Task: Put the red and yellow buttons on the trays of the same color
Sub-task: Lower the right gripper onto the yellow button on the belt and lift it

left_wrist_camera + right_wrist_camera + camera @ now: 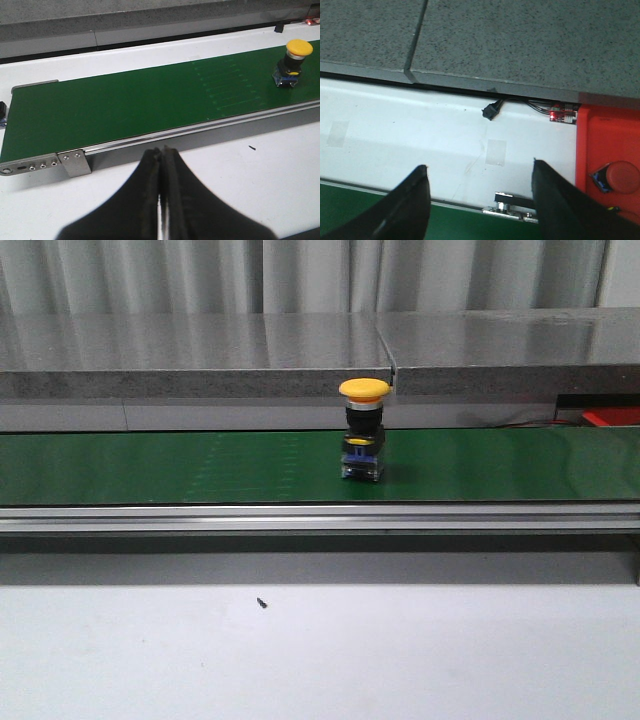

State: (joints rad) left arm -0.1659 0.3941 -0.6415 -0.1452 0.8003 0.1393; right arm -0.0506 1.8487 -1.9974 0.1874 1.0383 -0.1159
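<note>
One yellow button (292, 62) — far beyond left tool (161, 152)

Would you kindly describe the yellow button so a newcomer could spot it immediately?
Find the long green conveyor belt crossing the table. Slightly right of its middle stands the yellow button, upright, with a yellow mushroom cap over a black body and blue base. It is the only object on the belt.
</note>
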